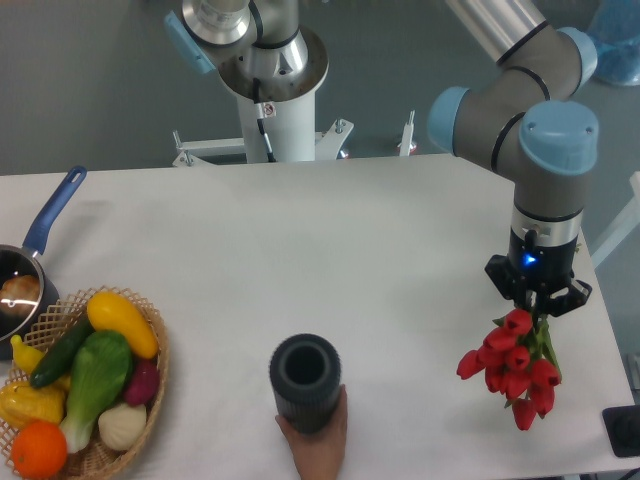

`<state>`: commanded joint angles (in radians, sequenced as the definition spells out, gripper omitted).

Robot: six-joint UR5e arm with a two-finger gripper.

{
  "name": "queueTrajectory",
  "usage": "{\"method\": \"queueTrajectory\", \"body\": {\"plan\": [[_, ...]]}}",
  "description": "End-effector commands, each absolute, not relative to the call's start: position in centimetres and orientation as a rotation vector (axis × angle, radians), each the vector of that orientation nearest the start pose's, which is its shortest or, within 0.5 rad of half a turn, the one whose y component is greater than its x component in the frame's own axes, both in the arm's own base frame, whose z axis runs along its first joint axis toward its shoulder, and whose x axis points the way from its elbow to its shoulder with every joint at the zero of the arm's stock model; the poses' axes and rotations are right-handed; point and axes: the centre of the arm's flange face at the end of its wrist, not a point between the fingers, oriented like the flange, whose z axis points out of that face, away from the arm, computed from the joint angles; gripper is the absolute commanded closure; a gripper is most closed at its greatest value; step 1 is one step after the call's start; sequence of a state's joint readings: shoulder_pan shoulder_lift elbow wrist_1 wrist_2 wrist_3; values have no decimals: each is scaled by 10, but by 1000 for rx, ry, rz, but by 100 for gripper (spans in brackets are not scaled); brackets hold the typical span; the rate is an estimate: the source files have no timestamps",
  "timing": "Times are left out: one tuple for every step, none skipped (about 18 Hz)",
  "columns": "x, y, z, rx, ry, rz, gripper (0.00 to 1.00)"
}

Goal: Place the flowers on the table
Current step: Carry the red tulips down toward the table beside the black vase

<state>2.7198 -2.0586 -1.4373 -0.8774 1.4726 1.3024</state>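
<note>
The flowers (512, 368), a small bunch of red tulips with green stems, hang heads-down from my gripper (538, 306) at the right side of the white table (300, 250). The gripper points down and is shut on the stems. The tulip heads look just above or at the table surface near its right front edge; I cannot tell whether they touch. A dark ribbed vase (305, 382) stands upright at the front middle, held at its base by a human hand (315, 438).
A wicker basket (85, 385) of fake vegetables and fruit sits at the front left. A small pan with a blue handle (35, 255) lies at the left edge. The arm's white base (270, 100) stands behind the table.
</note>
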Motion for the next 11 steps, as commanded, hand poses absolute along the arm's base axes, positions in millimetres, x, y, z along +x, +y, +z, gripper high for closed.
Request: {"method": "queueTrajectory", "body": {"plan": [[-574, 417, 340, -2896, 254, 417, 100], [-572, 418, 340, -2895, 256, 417, 100], [-570, 420, 342, -2894, 260, 416, 100], [-569, 419, 340, -2896, 260, 410, 100], [-568, 419, 338, -2898, 258, 406, 100], [-568, 419, 334, -2904, 259, 399, 100], [-568, 419, 329, -2910, 256, 391, 100], [-566, 419, 324, -2935, 259, 390, 100], [-558, 427, 323, -2969, 285, 400, 100], [-546, 438, 318, -3015, 323, 392, 100], [-538, 443, 314, -3062, 350, 372, 100]]}}
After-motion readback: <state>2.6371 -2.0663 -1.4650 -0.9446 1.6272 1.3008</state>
